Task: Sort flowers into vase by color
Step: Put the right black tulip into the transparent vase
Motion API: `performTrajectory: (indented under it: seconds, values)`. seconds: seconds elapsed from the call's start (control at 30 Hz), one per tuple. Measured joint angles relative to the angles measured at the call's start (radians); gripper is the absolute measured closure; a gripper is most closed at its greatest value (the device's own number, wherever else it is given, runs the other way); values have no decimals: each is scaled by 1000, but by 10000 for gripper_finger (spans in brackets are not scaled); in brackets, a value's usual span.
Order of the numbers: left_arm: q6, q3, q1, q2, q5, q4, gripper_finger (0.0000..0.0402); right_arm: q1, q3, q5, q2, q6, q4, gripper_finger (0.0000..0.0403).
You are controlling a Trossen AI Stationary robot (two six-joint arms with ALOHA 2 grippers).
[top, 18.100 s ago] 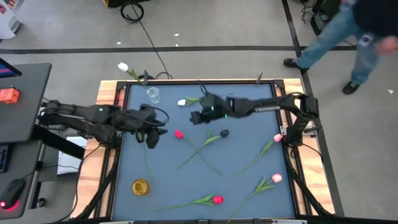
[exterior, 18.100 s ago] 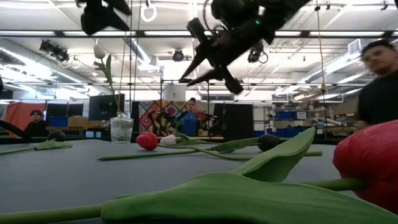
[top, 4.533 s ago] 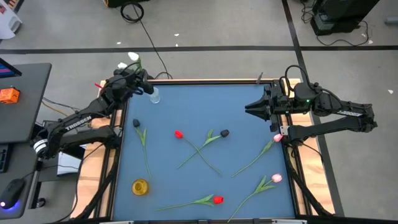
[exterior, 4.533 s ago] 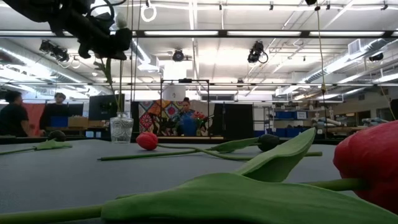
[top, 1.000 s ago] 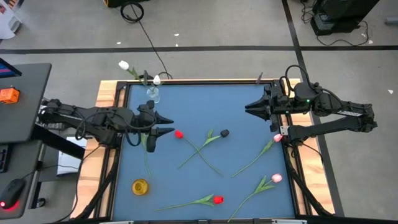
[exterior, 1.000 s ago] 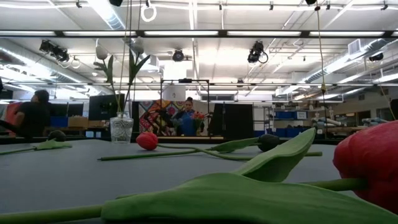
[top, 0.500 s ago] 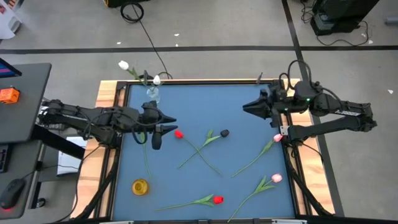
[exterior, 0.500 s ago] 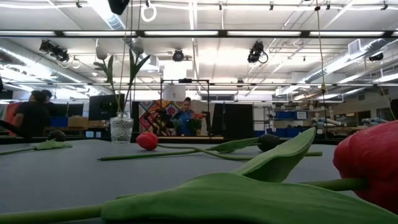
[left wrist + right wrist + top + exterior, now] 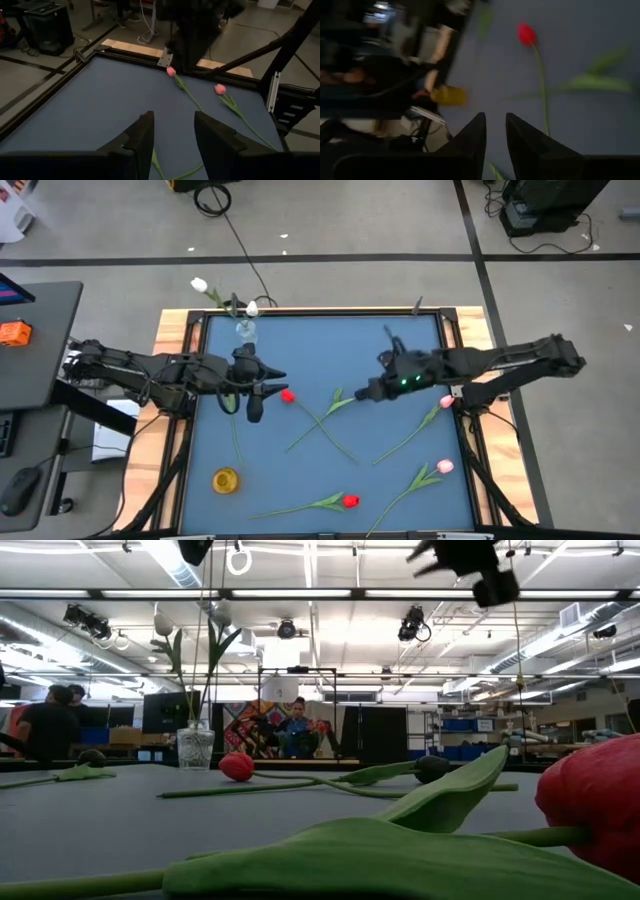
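While both grippers hover empty — left gripper [image 9: 262,387] parted, right gripper [image 9: 365,393] seemingly narrower.

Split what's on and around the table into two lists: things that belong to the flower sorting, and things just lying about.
Belongs to the job:
- clear vase holding white tulips
- yellow vase
- red tulips on the mat
- pink tulips
- left tool and right tool, both empty

Just lying about:
- black cable on the floor
- orange item on the side desk
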State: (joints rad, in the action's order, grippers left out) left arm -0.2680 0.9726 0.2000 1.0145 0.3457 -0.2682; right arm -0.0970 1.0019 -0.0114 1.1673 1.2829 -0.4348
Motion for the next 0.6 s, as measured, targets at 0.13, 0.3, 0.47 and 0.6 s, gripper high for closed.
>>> performTrajectory:
  seconds: [0.13,0.3,0.47,0.6]
  values:
    - [-24,0,0,0,-1,-11,256,-52,0,-22,84,189,-20,319]
    - [-77,0,0,0,-2,-47,256,-122,0,-74,198,470,-10,319]
    - [-110,0,0,0,-3,-98,256,-178,0,-95,298,698,-14,319]
    - [-114,0,0,0,-3,-133,256,-230,0,-104,348,841,-9,319]
